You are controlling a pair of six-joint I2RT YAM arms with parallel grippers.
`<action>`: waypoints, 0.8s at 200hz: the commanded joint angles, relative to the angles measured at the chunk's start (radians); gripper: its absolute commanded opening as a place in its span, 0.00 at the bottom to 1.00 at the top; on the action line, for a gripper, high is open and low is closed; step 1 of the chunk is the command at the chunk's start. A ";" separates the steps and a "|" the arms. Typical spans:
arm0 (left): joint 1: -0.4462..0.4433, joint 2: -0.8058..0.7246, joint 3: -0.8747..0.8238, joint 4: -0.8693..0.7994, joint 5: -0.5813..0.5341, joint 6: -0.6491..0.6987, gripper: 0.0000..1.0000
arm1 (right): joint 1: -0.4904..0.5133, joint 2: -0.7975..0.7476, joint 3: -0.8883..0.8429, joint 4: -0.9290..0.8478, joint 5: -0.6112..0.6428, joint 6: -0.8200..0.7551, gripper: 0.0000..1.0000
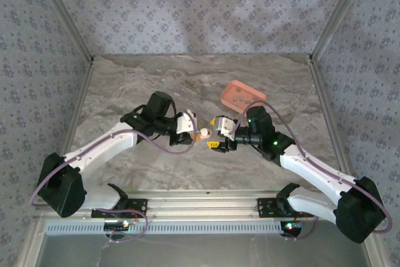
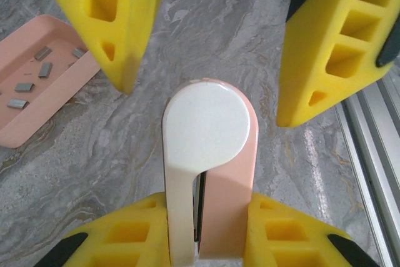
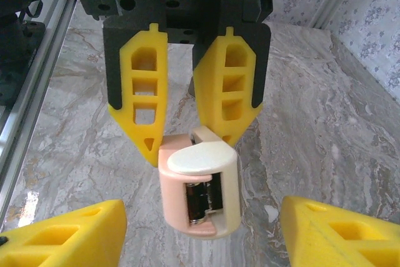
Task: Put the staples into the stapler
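Two arms meet over the middle of a table (image 1: 125, 85) whose top is a grey-beige marble pattern with darker veins running across it. Pale wallpaper with a small repeating floral motif covers the walls (image 1: 200, 10) on three sides, and bare metal posts (image 1: 64, 15) rise in the back corners. A ribbed aluminium rail (image 1: 200, 201) runs along the near edge, where both arm bases are bolted.

The left gripper (image 2: 206, 204) is clamped on the pink-and-white stapler (image 3: 200, 192), its yellow fingers pressed against both flanks and the rounded white end pointing away from it, clear of the tabletop. The right gripper (image 3: 200, 217) faces it from the other side with its jaws apart. One finger stands on each side of the stapler's end, and a strip of marble shows between each finger and the plastic. The stapler's open end shows a dark slot with what looks like a metal channel inside; whether anything lies in it is hard to tell.

The staples (image 2: 44, 70), several small grey strips, lie scattered in a shallow salmon-pink tray (image 2: 59, 89) that sits flat on the table toward the back right, behind the right arm and apart from both grippers.
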 commanded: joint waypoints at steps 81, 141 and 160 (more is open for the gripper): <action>-0.016 -0.025 0.030 -0.031 0.053 0.035 0.16 | 0.007 0.063 0.059 0.015 -0.096 -0.016 0.50; -0.021 -0.025 0.038 -0.034 0.069 0.029 0.18 | 0.007 0.079 0.056 0.029 -0.098 -0.010 0.46; -0.023 -0.026 0.043 -0.040 0.070 0.030 0.19 | 0.006 0.083 0.053 0.041 -0.095 0.002 0.44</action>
